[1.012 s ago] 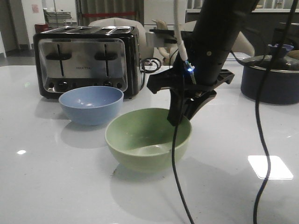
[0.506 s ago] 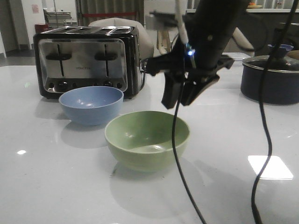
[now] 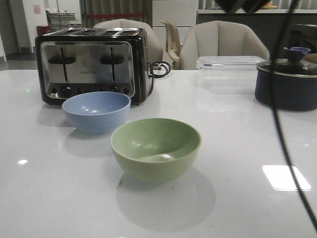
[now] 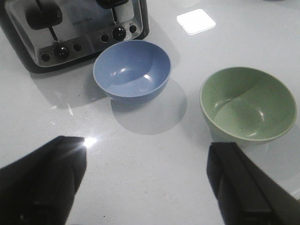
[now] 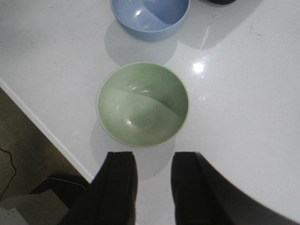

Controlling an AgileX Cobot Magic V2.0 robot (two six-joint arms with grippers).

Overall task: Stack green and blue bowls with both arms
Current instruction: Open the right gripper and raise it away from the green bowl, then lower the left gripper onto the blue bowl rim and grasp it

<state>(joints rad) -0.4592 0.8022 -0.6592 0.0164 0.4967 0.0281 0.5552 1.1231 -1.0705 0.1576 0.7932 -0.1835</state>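
White glossy table (image 3: 59, 198), blue bowl (image 3: 96, 111) just before toaster (image 3: 91, 64), green bowl (image 3: 156, 148) beside it (both upright, unstacked), left gripper (image 4: 145, 183) spread wide, right gripper (image 5: 153, 183) parted, both empty above table

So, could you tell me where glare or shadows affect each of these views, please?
Front view: a bright rectangular reflection on the table, soft shadow under the green bowl. Left wrist view: glare patch beyond the blue bowl, dark fingers. Right wrist view: small glint beside the green bowl.
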